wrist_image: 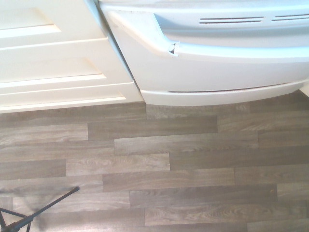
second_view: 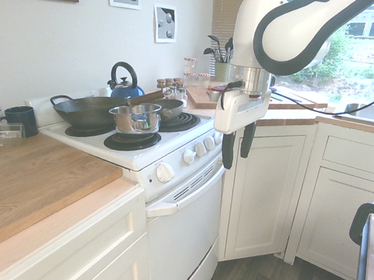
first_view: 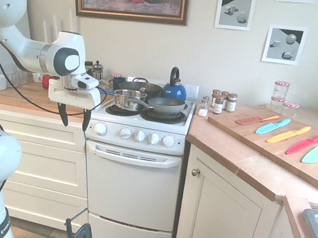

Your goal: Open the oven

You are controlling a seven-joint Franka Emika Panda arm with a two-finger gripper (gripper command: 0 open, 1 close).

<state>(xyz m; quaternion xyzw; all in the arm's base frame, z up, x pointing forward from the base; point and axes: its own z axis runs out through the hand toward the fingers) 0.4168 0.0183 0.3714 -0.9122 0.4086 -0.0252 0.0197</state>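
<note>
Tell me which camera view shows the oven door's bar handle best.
The first exterior view: it faces the oven squarely, so the bar handle shows across the door's full width. The second exterior view shows the handle obliquely, foreshortened. The wrist view catches only part of it, close up from above.

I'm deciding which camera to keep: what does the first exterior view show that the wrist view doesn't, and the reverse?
Only the first exterior view shows the gripper with open fingers, the knobs, the pans and the kettle. Only the wrist view shows the wood floor in front. Both show the oven door, closed, and its bar handle.
</note>
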